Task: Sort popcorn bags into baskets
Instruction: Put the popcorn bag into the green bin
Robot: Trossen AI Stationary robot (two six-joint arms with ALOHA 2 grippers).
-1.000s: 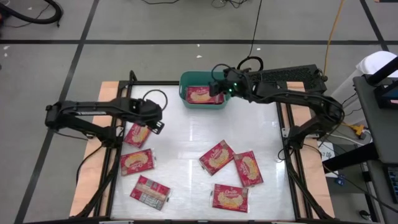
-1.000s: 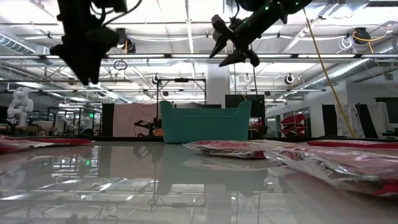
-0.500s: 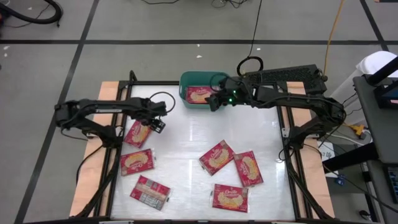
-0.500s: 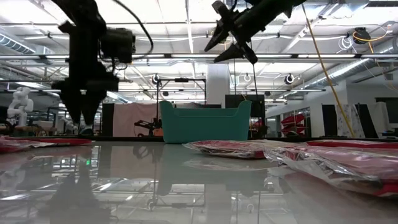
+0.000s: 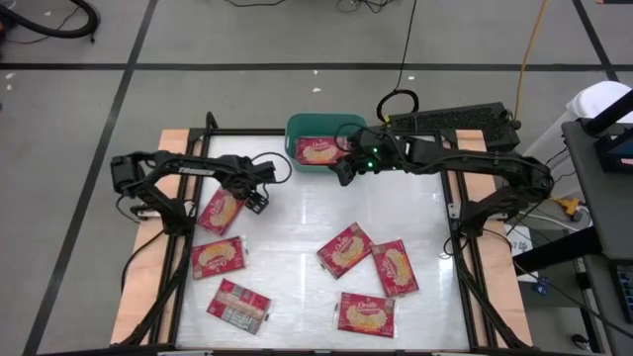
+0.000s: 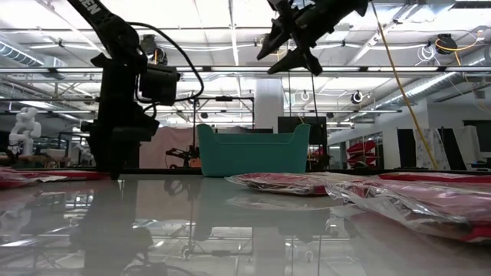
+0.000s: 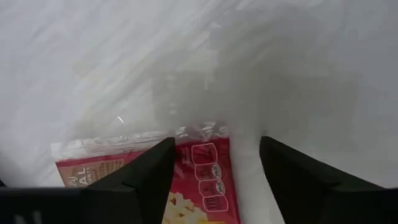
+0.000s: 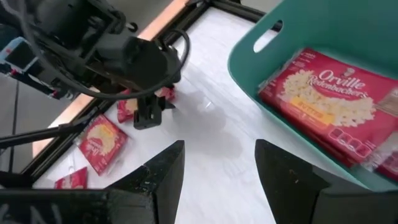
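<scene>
Bags (image 5: 345, 249) lying scattered on table (image 5: 297, 218); more sitting in tub (image 5: 312, 130). Left gripper (image 5: 254, 201) hovering spread over left bag (image 5: 220, 211). Right gripper (image 5: 339, 172) hanging parted, empty, beside tub.

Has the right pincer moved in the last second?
Yes. In the high view the right pincer went from over the teal basket to just beyond its front rim, over the table.

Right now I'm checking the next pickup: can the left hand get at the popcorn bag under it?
Probably yes. The left hand is open at the upper edge of the bag, its fingers straddling the bag's end, and nothing lies on it.
</scene>
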